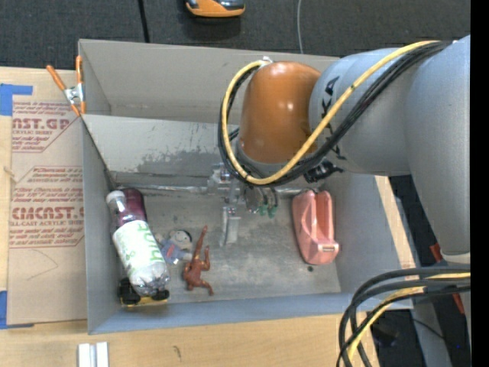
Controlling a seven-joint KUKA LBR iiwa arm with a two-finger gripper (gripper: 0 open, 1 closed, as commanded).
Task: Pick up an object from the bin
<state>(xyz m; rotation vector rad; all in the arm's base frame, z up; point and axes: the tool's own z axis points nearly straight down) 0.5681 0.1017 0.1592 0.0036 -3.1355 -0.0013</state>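
Gripper (233,216) hangs over bare bin (260,270) floor, between reddish toy figure (197,266) and pink tape dispenser (315,226). Jaws' spread: we cannot tell. Risk: we grab nothing, scrape metal.

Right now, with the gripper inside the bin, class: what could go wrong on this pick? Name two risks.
1. The gripper hangs over bare bin floor between the red-brown toy figure and the pink plastic thing, so going straight down it may grasp nothing.
2. The figure is thin and lies close beside the bottle; a grab there could slip off or knock the bottle.
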